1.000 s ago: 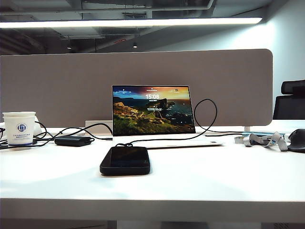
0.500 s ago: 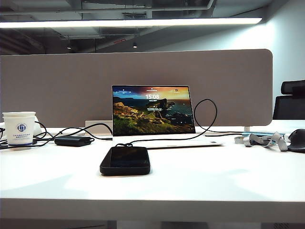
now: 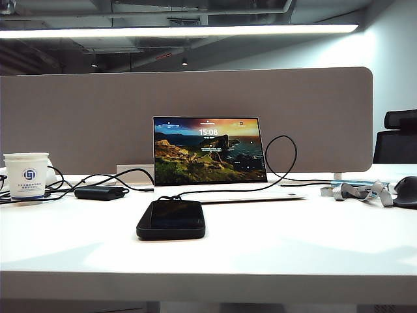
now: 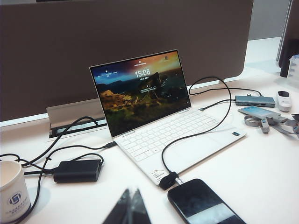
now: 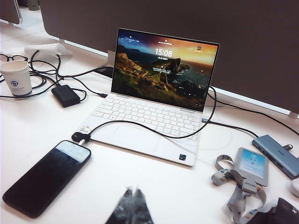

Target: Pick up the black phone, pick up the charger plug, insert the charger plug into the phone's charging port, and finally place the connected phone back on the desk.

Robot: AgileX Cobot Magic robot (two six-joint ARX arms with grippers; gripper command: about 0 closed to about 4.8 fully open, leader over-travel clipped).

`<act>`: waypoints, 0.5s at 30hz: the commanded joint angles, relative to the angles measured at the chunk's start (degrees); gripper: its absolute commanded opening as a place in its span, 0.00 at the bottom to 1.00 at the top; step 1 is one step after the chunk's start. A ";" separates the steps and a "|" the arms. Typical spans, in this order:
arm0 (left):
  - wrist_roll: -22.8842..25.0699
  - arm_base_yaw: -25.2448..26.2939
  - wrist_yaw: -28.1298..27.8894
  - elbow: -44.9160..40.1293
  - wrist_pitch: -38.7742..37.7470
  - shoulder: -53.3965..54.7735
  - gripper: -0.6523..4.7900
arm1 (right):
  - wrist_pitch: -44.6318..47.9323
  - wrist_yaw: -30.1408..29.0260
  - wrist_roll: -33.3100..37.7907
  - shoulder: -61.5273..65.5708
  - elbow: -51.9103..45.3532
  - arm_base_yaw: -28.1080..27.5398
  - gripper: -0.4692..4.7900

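We see the left gripper (image 4: pixel 131 205) in its own wrist view, its dark fingertips pressed together with nothing between them, held above the wide white desk (image 4: pixel 261 177). The right gripper (image 5: pixel 132 205) appears likewise in its wrist view, tips together and empty, also above the desk and touching nothing. Only a bit of the left gripper shows in the exterior view, in the top left corner.

Near both of them lies the glossy black rectangular phone (image 3: pixel 171 218), flat on the desk in front of the open white laptop (image 3: pixel 215 163), screen up. The black charger plug (image 5: pixel 80 137) lies at the phone's end nearest the laptop, its metal tip bare, so the two are not connected. From the plug a thin black cable (image 5: pixel 154 132) runs across the laptop's keyboard and loops up past the right edge of its lit screen.

Further out, to the left in the exterior view, we find a narrow matte black power brick (image 3: pixel 100 192) with its own leads, and beyond it a white paper cup with a blue logo (image 3: pixel 27 175). To the right of the laptop lie a grey lanyard with a card (image 5: pixel 245 175) and a grey hub (image 5: pixel 279 156). A grey-beige divider panel (image 3: pixel 98 111) stands behind everything.
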 commanded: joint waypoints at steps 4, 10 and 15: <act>0.39 -0.07 0.61 -3.85 1.44 -3.32 0.11 | -0.63 -0.04 -0.13 -0.42 0.02 0.00 0.09; 0.15 -0.09 1.66 -6.43 2.21 -5.35 0.11 | -0.72 -0.04 -0.15 -0.42 0.02 0.00 0.09; 0.13 -0.15 2.95 -9.64 4.31 -7.45 0.11 | -0.74 -0.07 -0.15 -0.42 0.02 0.00 0.09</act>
